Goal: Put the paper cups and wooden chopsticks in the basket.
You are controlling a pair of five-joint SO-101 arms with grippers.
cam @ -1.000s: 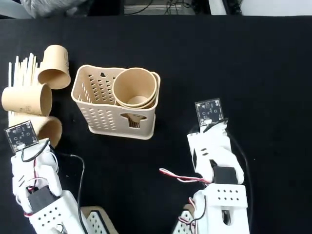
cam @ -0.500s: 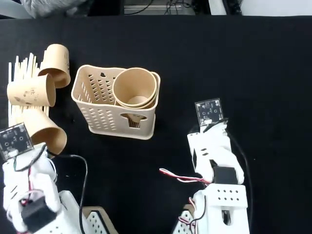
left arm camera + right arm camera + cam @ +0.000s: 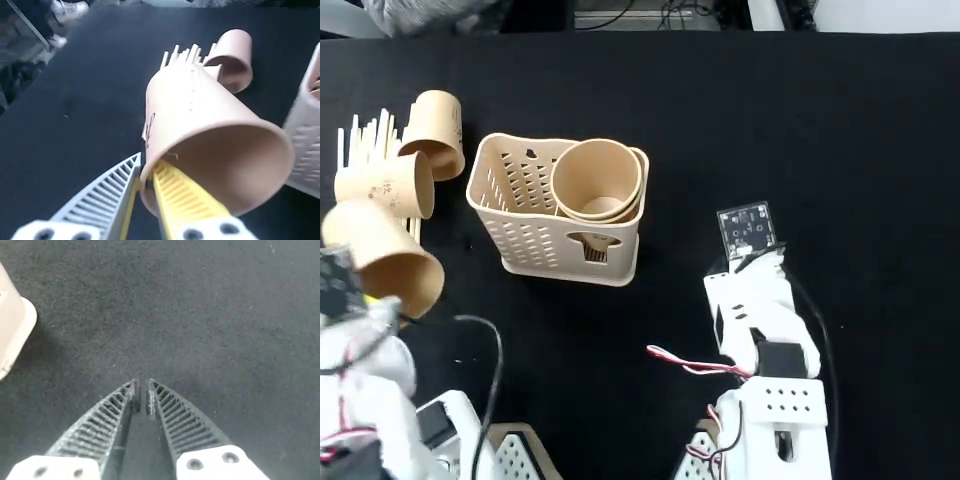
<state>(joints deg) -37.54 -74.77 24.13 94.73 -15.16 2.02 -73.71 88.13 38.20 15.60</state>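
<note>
Paper cup (image 3: 382, 255) is clamped at the rim by your left jaws, one inside the mouth and one outside. It appears lifted off the worktop (image 3: 800, 120), tilted, with its mouth turned away from the chopsticks (image 3: 365, 140). The basket (image 3: 510, 235) lies just beside it, toward the right arm (nested cups (image 3: 597, 180) already sit inside). Your right jaws are slightly open and empty, beyond the basket; the left arm is nearer.

Even overhead light, black table (image 3: 840, 120), soft shadow beside basket (image 3: 11, 332), paper cup (image 3: 210, 145) brightly lit, left arm (image 3: 360, 395) blurred.
</note>
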